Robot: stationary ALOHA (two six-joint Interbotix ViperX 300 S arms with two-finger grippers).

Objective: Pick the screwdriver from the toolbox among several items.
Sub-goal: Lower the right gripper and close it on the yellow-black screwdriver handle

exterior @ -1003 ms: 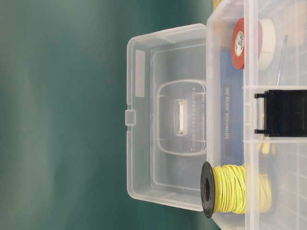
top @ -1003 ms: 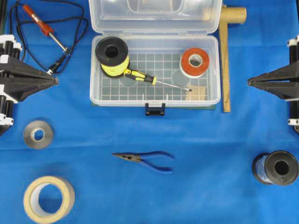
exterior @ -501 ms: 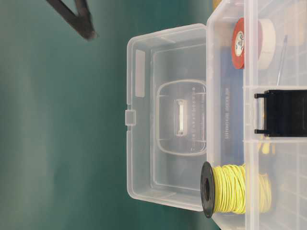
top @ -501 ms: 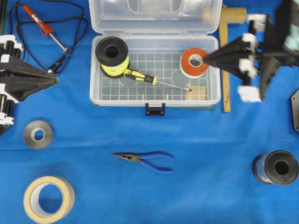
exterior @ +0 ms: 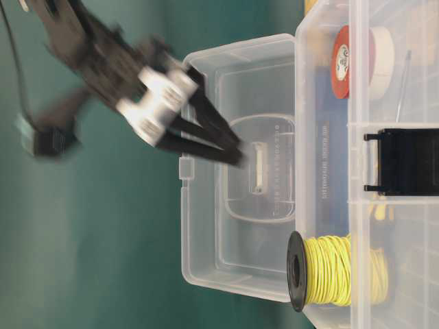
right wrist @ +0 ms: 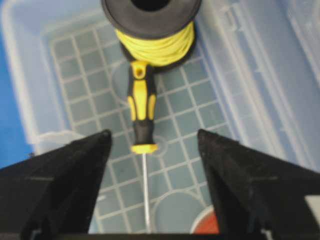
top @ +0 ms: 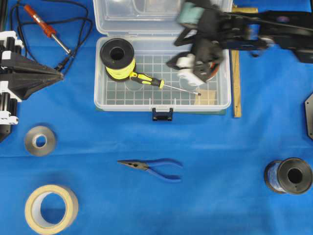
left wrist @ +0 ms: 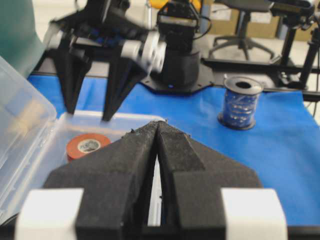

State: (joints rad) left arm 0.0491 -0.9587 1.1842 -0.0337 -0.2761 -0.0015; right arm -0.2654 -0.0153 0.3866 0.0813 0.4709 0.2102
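The blue-covered table (top: 220,161) carries everything, and the largest thing on it is the clear toolbox (top: 102,98), lid swung open at the far side, dark latch at its front edge. The right arm reaches in from the right of the overhead view, blurred, with its right claw (top: 188,66) above the right half of the box; in the right wrist view its two black fingers (right wrist: 65,175) stand wide apart with nothing between them, framing the tool below. The left claw (top: 58,77) sits at the left edge of the table, well apart from the box – in the left wrist view its fingers are pressed together with only a thin slit showing, holding nothing. Inside the box, a black spool of yellow wire (top: 117,58) stands in the far left corner, and a red roll of tape (left wrist: 89,145) lies at the right end, partly hidden under the right arm from overhead. The screwdriver (top: 146,80) lies flat on the gridded bottom – its yellow-and-black handle just beside the yellow spool, the thin shaft pointing toward the right front of the box. Outside the box: a tan tape roll (top: 51,209) at the near left, a grey roll (top: 40,141) above it, blue-handled pliers (top: 151,168) in front of the latch, a dark spool (top: 288,175) at the near right, an orange-handled soldering iron (top: 45,28) with its black cord at the far left
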